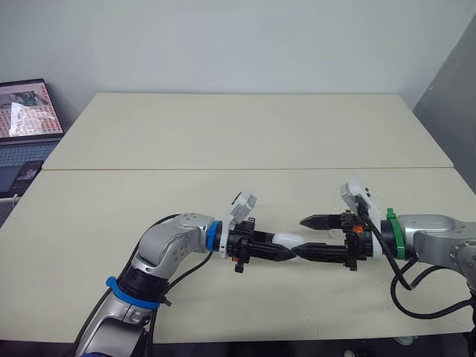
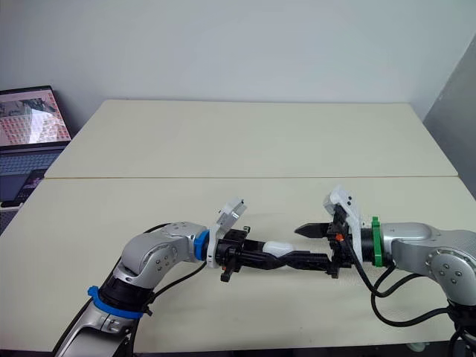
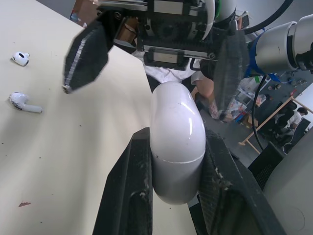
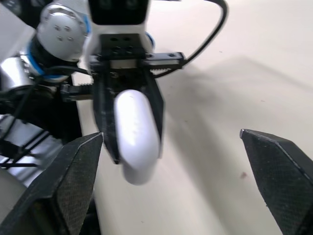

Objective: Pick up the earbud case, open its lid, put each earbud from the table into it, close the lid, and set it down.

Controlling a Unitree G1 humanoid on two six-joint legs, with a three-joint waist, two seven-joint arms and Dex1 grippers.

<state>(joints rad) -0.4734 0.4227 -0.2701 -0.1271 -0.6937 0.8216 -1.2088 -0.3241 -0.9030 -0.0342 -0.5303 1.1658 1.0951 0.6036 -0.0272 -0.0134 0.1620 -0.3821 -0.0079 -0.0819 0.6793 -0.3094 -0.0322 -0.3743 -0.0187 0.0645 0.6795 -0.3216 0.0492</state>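
While the L end effector (image 3: pixel 175 133) clamps the small white glossy plastic earbud case (image 4: pixel 138 132), its black fingers drawn narrow and pressed on both sides of the case's lower half, the R end effector (image 4: pixel 171 137) faces it tip to tip. The R fingers are spread wide, one on either side of the case's free rounded end, w/ no contact that I can see. The pick-up step looks done. A thin seam runs across the case btwn the L fingers and the shell reads as one closed piece, so the lid is prob. not yet open and the step in hand is opening it. That next move calls for the R end effector to close in on the free end, catch the lid just past the seam and swing it about its hinge while the L one keeps a firm clamp. The shell is smooth and rounded, so a slip is the likely fault. The L wrist view gives the two small white stemmed earbuds (image 3: pixel 23 102), lying near each other on the pale beige table (image 1: pixel 223 134), well apart from the case and off to one side of the R end effector. The head views give the overall layout: both arms meeting low over the near part of the table. The R wrist view gives the case end-on in the L clamp.
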